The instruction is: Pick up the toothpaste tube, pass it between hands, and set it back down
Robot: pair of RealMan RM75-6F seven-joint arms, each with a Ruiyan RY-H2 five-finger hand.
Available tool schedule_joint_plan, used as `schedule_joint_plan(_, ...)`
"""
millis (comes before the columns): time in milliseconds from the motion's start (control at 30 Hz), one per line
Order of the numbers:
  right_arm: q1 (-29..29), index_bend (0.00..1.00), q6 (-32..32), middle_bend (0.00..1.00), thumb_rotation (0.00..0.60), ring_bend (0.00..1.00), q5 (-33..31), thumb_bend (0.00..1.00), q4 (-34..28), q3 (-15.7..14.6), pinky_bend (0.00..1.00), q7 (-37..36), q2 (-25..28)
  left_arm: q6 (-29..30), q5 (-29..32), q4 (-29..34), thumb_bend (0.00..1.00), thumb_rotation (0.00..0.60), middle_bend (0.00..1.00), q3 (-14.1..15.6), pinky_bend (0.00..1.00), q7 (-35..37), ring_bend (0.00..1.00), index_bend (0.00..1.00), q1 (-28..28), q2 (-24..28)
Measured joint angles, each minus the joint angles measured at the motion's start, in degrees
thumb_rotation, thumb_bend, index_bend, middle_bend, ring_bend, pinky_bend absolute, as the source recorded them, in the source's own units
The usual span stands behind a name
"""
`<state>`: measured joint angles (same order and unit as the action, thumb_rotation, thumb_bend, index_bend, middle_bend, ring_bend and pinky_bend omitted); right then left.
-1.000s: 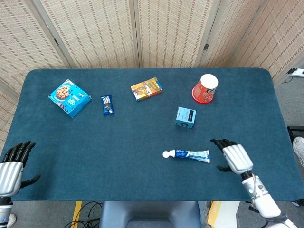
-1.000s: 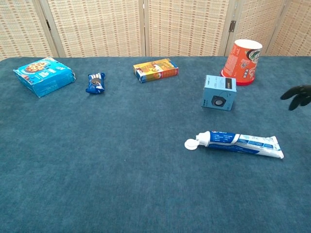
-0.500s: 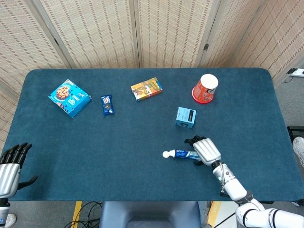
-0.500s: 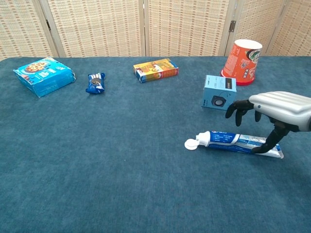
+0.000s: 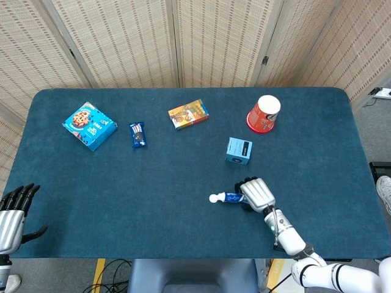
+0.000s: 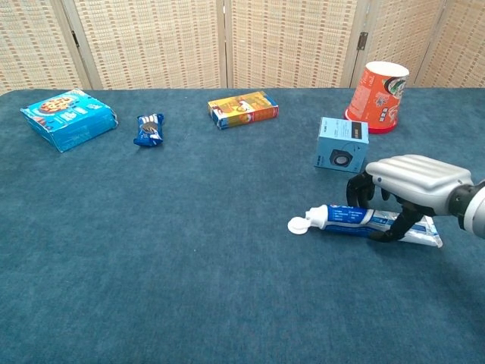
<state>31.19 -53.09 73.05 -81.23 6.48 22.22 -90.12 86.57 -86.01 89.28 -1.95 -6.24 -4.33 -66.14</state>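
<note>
The white and blue toothpaste tube (image 5: 227,197) (image 6: 341,216) lies flat on the blue table near the front right, its white cap pointing left. My right hand (image 5: 256,192) (image 6: 415,179) arches over the tube's tail end. Its fingers (image 6: 355,191) reach down on the far side and its thumb (image 6: 395,227) touches the near side. The grip does not look closed and the tube still rests on the cloth. My left hand (image 5: 12,210) hovers at the front left corner with fingers spread and nothing in it; only the head view shows it.
A small light blue box (image 5: 238,151) (image 6: 342,144) stands just behind the right hand. Farther back are a red cup (image 5: 263,113) (image 6: 377,98), an orange box (image 5: 188,114), a blue snack pack (image 5: 137,135) and a blue cookie box (image 5: 90,126).
My right hand has swung in from the right, moved left along the tube and come down over its tail, fingers curling in around it. The tube and the left hand have barely moved.
</note>
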Motion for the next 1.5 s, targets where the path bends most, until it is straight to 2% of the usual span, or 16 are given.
schedule_joint_plan(233, 0.8, 0.57, 0.1, 0.59, 0.6, 0.41, -0.8, 0.53, 0.3, -0.3, 0.41, 1.0, -0.3, -0.5, -0.3, -0.4, 0.13, 0.6, 0.12, -0.1, 0.16, 0.2, 0.11, 0.13, -0.5, -0.1)
schedule_joint_plan(400, 0.8, 0.64, -0.8, 0.64, 0.6, 0.48, 1.2, 0.62, -0.7, -0.3, 0.46, -2.9, 0.3, -1.0, -1.6, 0.1, 0.13, 0.6, 0.12, -0.8, 0.16, 0.2, 0.11, 0.13, -2.0, 0.3)
schedule_joint_plan(667, 1.7, 0.66, -3.9, 0.66, 0.6, 0.51, 9.2, 0.64, -2.7, 0.0, 0.46, -16.7, 2.4, -4.6, -3.9, 2.4, 0.13, 0.6, 0.12, -2.6, 0.16, 2.5, 0.11, 0.13, -7.0, 1.1)
schedule_joint_plan(933, 5.0, 0.66, -4.9, 0.66, 0.6, 0.51, 13.8, 0.65, -4.1, 1.8, 0.46, -30.8, 2.5, -9.4, -6.6, 3.5, 0.13, 0.6, 0.12, -5.0, 0.16, 2.7, 0.11, 0.1, -14.0, 0.9)
schedule_joint_plan(1167, 8.6, 0.66, -5.1, 0.67, 0.6, 0.51, 15.2, 0.65, -1.9, 3.6, 0.46, -41.4, -1.7, -11.6, -8.8, 4.7, 0.13, 0.6, 0.1, -6.7, 0.16, 4.0, 0.11, 0.04, -19.0, -1.3)
schedule_joint_plan(1500, 11.5, 0.66, -6.4, 0.67, 0.6, 0.52, 15.3, 0.65, 2.9, 4.7, 0.46, -50.7, -7.9, -12.8, -10.3, 4.4, 0.13, 0.6, 0.09, -7.0, 0.16, 2.4, 0.11, 0.01, -23.0, -6.7)
